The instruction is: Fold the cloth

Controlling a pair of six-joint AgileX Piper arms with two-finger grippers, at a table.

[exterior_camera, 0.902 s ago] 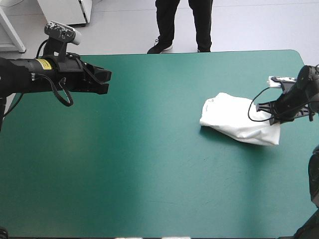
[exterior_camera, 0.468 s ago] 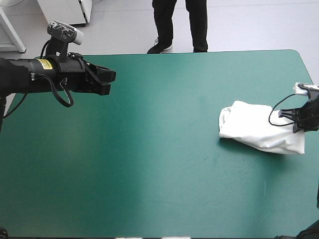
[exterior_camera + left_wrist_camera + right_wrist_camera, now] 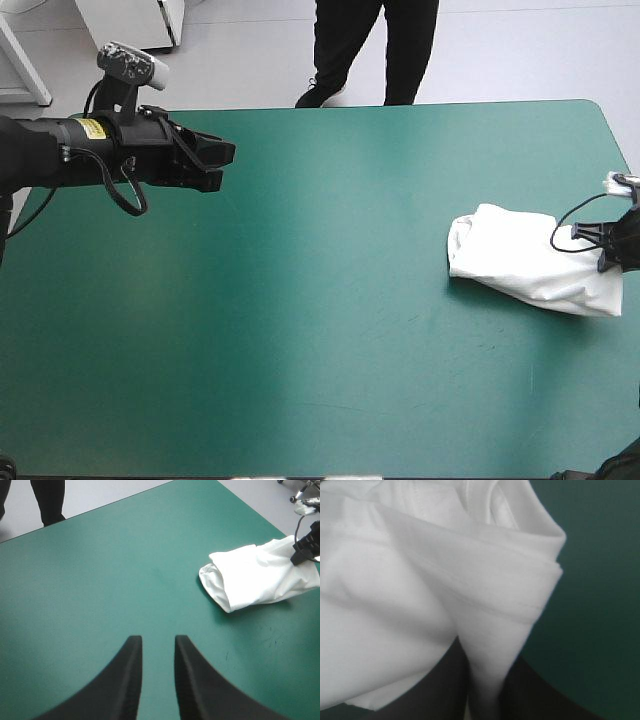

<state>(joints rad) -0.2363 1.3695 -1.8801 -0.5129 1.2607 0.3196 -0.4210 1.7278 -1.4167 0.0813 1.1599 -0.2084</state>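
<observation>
White T-shirt (image 3: 525,262), a folded bundle, lies by the right edge of the teal-green surface (image 3: 300,330), long axis left to right, rounded end pointing left. My right end effector (image 3: 617,250) is clamped on its right end. My left end effector (image 3: 225,160) hovers over the far-left corner, fingers (image 3: 127,680) slightly apart.

Soft white cloth on the T-shirt (image 3: 420,580), matt and creased, stitched hems showing. The teal-green cover (image 3: 330,320) looks smooth, matt, faintly scuffed. On the left gripper (image 3: 155,641), black fingers (image 3: 122,680) look matt, ribbed along inner edges.
</observation>
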